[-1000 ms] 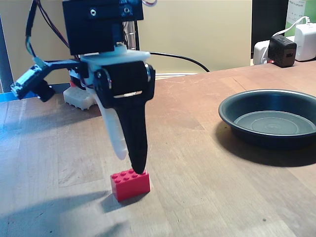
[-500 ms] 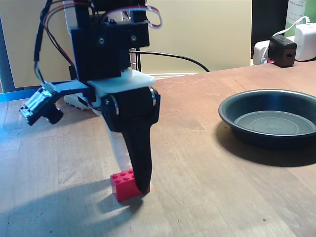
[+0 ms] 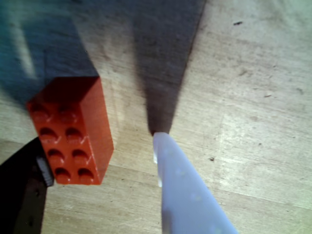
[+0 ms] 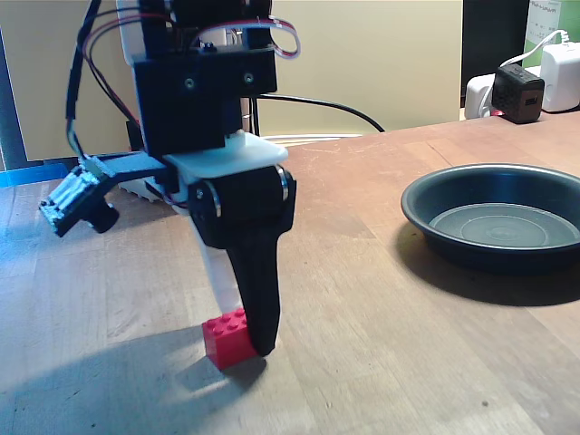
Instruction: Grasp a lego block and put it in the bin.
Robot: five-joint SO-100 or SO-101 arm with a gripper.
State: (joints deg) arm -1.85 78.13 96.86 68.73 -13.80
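Note:
The red lego block (image 3: 70,131) (image 4: 223,341) lies studs up on the wooden table. My gripper (image 3: 100,151) (image 4: 245,331) is down at table level and open, with the block between its fingers. In the wrist view the black finger (image 3: 19,195) is close against the block's left side. The white finger (image 3: 180,190) stands apart from its right side, with bare wood in the gap. In the fixed view the black finger (image 4: 258,299) covers the block's right end. The bin (image 4: 426,201), a dark shallow round pan, sits empty at the right, well away from the gripper.
The white robot base (image 4: 145,186) stands behind the arm at the back left. Black and white power adapters (image 4: 521,91) with a cable sit at the table's back right corner. Bare wood lies between the block and the bin.
The gripper has come down from above the block until its fingers stand on either side of it. The block has not moved in the fixed view.

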